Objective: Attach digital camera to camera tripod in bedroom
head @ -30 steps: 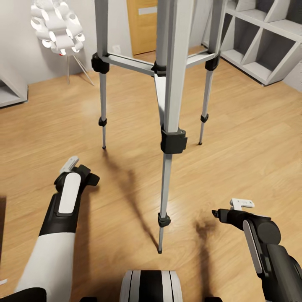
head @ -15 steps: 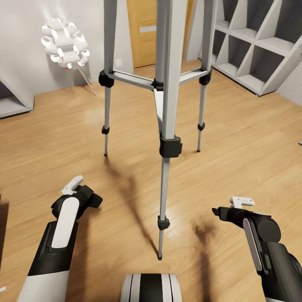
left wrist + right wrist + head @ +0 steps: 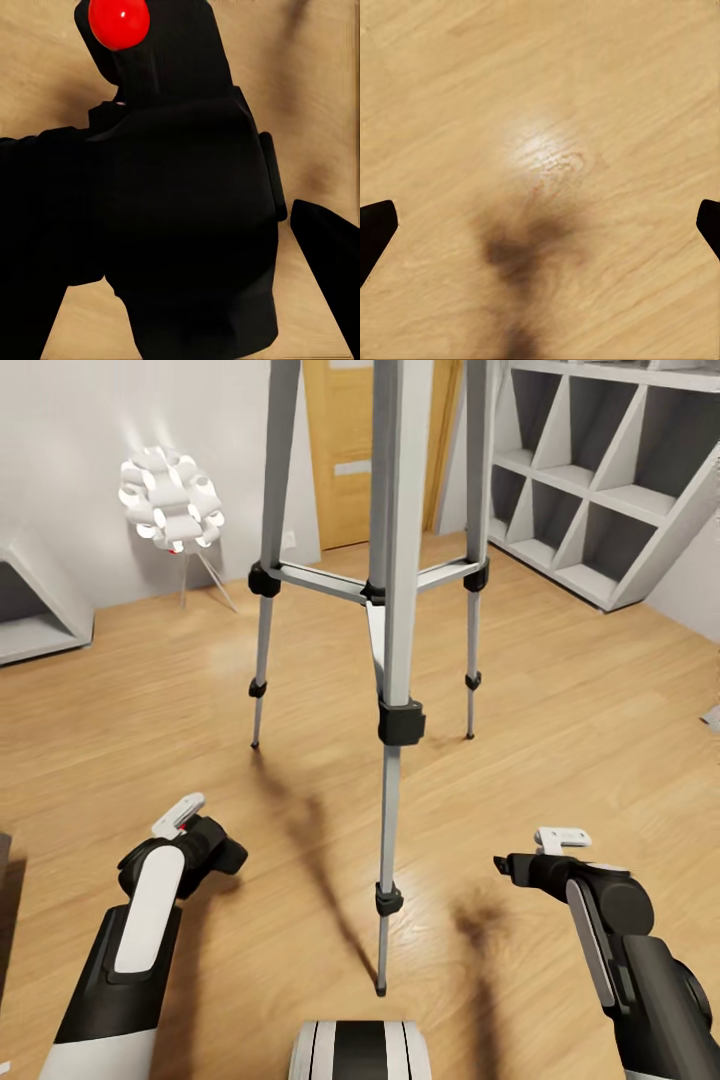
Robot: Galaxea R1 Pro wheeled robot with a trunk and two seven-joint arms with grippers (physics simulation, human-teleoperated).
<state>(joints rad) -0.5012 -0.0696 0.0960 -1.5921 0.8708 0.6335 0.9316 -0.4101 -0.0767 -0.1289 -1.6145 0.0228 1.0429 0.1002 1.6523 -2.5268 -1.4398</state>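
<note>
The camera tripod (image 3: pixel 388 560) stands on the wood floor straight ahead, its silver legs spread and its head cut off above the head view. Its nearest leg foot (image 3: pixel 381 988) is between my two arms. My left gripper (image 3: pixel 205 848) hangs low to the left of that leg, shut on the digital camera (image 3: pixel 187 210). The camera's black body sits between the fingers (image 3: pixel 326 255), with its red button (image 3: pixel 118 21) showing. To the right of the leg my right gripper (image 3: pixel 503 865) is open over bare floor, its fingertips (image 3: pixel 375 225) wide apart with nothing between them.
A white ball-shaped lamp (image 3: pixel 172 500) on thin legs stands at the back left, beside a low grey shelf (image 3: pixel 40 620). A wooden door (image 3: pixel 350 450) is behind the tripod. A grey cubby shelf unit (image 3: pixel 600 470) fills the back right. My own base (image 3: pixel 360 1050) shows at the bottom.
The whole picture has shifted: the head view has tilted up, showing more of the room. The left arm has drawn back, the right arm holds about the same pose, and the camera stays in the left gripper.
</note>
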